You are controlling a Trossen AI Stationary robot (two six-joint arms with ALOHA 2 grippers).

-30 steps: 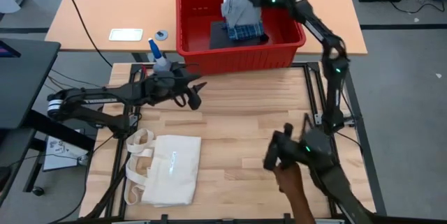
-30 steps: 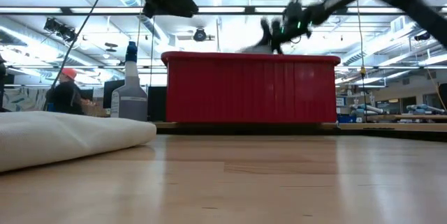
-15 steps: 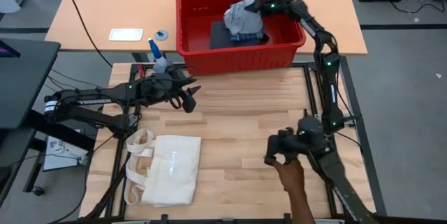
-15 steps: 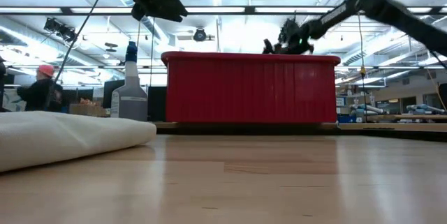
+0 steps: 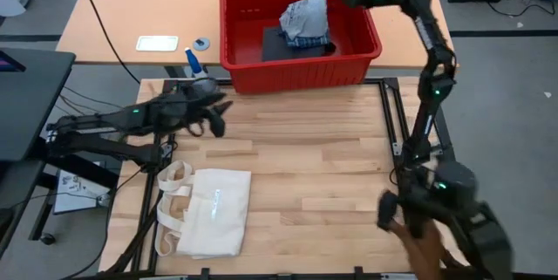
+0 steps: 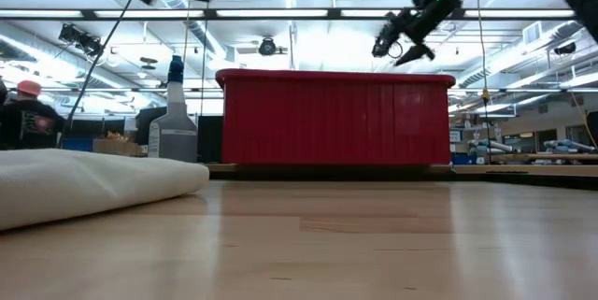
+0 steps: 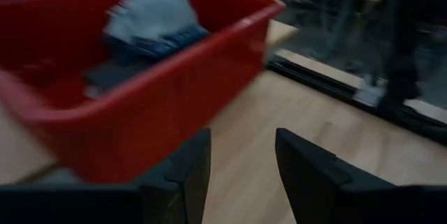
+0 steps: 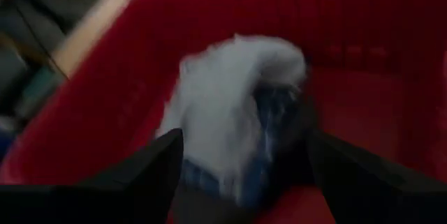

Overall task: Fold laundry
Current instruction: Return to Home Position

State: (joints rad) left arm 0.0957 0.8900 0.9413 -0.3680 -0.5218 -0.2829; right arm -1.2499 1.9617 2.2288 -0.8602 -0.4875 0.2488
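**A:** Where was the laundry (image 5: 301, 27) at that point?

**B:** All in the red basket (image 5: 296, 75) at the far side of the table (image 5: 305, 158). The grey-blue garment (image 5: 305, 14) sat bundled on top, the plaid garment (image 5: 305, 43) showed under it, and the dark garment (image 5: 275, 43) lay flat beneath them, showing mostly to their left.

**A:** And the arms?

**B:** The right gripper (image 8: 244, 135) hung above the basket's far right corner, raised over the rim. Its fingers were spread wide with nothing between them. The left gripper (image 7: 241, 137) was over the table's left edge, just near of the basket, with a moderate gap between its fingers and nothing in them.

**A:** So which step was that?

**B:** I judged the folding and stowing done, with only the retreat to rest left.

**A:** What did the next move need?

**B:** Each arm had to draw back to its own near side. The right had to clear the rim without catching the pile. A person's hand (image 5: 427, 254) showed by its base at the near right, which called for care. The tote bag (image 5: 214, 215) at the near left needed no handling.
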